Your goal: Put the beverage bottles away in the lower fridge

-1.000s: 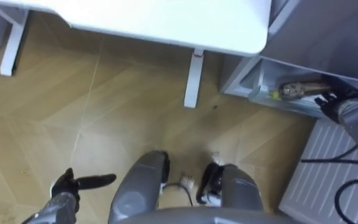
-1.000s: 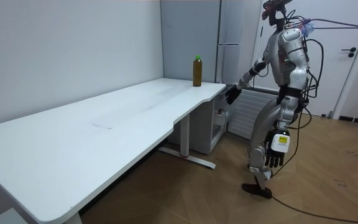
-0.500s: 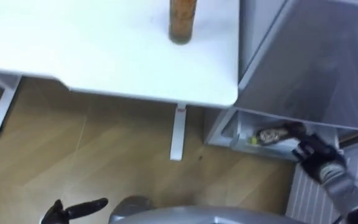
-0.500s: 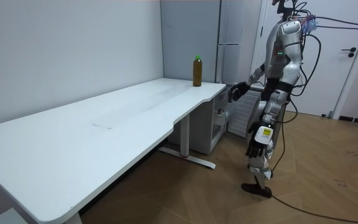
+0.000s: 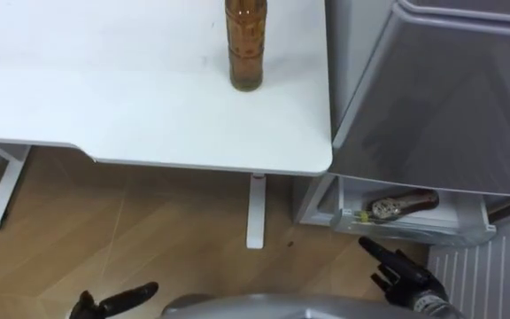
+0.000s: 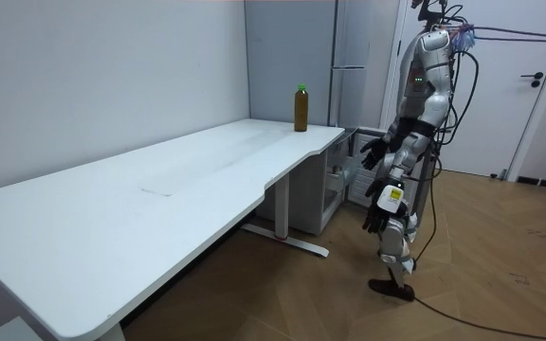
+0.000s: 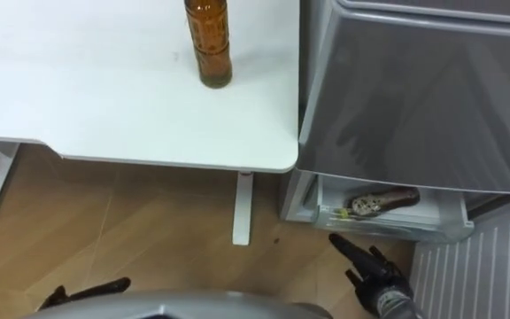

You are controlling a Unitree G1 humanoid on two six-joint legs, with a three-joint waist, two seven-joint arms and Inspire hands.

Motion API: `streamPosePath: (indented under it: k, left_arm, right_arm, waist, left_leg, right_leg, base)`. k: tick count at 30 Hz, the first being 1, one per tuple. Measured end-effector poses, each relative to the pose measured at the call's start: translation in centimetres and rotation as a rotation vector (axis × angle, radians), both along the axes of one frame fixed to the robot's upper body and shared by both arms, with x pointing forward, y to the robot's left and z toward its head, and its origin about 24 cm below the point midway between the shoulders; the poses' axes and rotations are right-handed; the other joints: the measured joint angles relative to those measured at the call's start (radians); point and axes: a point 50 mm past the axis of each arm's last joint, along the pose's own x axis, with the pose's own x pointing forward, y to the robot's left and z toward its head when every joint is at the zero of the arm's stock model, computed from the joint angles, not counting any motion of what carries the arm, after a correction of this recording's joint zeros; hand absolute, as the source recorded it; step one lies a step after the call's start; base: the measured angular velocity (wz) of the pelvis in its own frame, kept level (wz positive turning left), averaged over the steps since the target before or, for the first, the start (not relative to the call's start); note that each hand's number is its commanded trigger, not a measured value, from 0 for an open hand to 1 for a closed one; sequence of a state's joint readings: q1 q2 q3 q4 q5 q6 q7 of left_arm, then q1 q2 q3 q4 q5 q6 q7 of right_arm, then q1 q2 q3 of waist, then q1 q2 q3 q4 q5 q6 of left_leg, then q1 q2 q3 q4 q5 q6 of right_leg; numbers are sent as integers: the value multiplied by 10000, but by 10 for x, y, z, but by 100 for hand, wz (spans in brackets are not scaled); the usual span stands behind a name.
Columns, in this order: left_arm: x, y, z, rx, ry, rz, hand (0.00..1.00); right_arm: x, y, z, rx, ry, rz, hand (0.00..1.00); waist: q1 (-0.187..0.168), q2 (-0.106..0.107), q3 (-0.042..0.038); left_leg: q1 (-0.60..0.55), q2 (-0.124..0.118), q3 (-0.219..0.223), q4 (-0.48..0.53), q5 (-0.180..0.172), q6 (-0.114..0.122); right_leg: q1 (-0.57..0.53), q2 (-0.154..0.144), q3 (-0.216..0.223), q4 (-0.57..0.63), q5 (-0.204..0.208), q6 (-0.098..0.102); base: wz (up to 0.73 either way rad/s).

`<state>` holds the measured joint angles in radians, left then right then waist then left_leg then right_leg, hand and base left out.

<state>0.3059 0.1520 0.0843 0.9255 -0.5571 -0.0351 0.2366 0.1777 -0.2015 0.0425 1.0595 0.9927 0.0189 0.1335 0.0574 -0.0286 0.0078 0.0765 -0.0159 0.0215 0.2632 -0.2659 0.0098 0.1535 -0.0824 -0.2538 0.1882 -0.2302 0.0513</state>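
Looking halfway done: one drink bottle (image 5: 401, 204) lies in the lower fridge (image 5: 432, 228), the second bottle (image 5: 245, 44) stands on the surface (image 5: 104, 89), left hand (image 5: 91, 306) and right hand (image 5: 407, 276) empty, fingers spread.

no readable text, no legible numbers

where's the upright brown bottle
In the left eye view, the bottle stands on the white table near its right edge, beside the fridge.
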Motion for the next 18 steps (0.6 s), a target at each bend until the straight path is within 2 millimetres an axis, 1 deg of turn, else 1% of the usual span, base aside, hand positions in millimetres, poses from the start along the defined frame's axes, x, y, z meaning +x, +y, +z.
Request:
streamPosePath:
  k: [1,2,3,8,10,12,14,15,16,17,18]
  left_arm:
    - [-1,0,0,10,20,69,0]
    - [-2,-1,-1,26,55,228,0]
    - [-3,-3,-1,17,113,267,0]
    - [-6,-5,-2,14,205,331,0]
    - [-9,-3,-2,67,289,356,0]
    - [-16,-1,-2,140,570,484,0]
    - [-21,-1,-4,126,896,412,0]
    - [-19,-2,-5,57,999,371,0]
    - [-19,-2,-6,38,1066,296,0]
    - [-21,-3,-6,-7,1190,222,0]
    - [-20,-3,-6,-25,1200,217,0]
  right_arm:
    - [-4,0,-1,23,122,-63,0]
    - [-8,2,-3,74,271,-232,0]
    - [-11,2,-4,90,375,-319,0]
    - [-24,2,-7,-77,1094,70,0]
    - [-29,2,-8,-250,1450,566,0]
    - [-34,2,-9,-709,2029,1706,0]
    - [-39,1,-10,-1112,2566,2603,0]
    - [-41,2,-11,-1414,2944,3433,0]
    - [-42,2,-11,-1564,3088,3827,0]
    - [-40,0,-10,-1815,3205,4317,0]
    - [-33,-1,-10,-2075,3210,4729,0]
  waist:
    - [6,-27,42]
    - [5,8,40]
    - [-3,71,19]
    - [-7,146,-1]
    - [-56,157,1]
    - [-243,135,19]
    - [-260,180,14]
    - [-245,206,11]
    - [-241,222,16]
    - [-243,249,15]
    - [-255,252,17]
  left_leg:
    - [81,-1,-2,-48,0,0]
    - [178,-2,-14,-74,0,0]
    - [213,-2,-19,-90,-1,0]
    - [230,-4,-44,-82,0,0]
    - [233,-5,-41,-68,0,0]
    - [237,-16,-53,-86,0,-1]
    - [237,-17,-50,-84,0,0]
    - [237,-12,-3,-88,0,0]
    - [237,-8,20,-90,0,-1]
    - [231,-8,29,-86,0,0]
    - [213,-2,14,-59,-1,1]
  right_leg:
    - [90,8,-3,-56,8,3]
    - [181,10,-17,-61,11,7]
    - [216,11,-37,-64,12,8]
    - [256,12,-59,-74,13,11]
    - [287,13,-69,-94,14,10]
    - [380,-3,-143,-172,17,12]
    - [379,0,-118,-175,38,21]
    - [353,3,-71,-170,41,21]
    - [339,7,-44,-172,45,16]
    - [328,15,-8,-170,60,10]
    - [326,25,-11,-169,90,2]
  base:
    - [6]
    - [3]
    - [0]
    - [0]
    - [2]
    - [7]
    - [-3]
    - [-8]
    - [-11]
    - [-8]
    - [0]
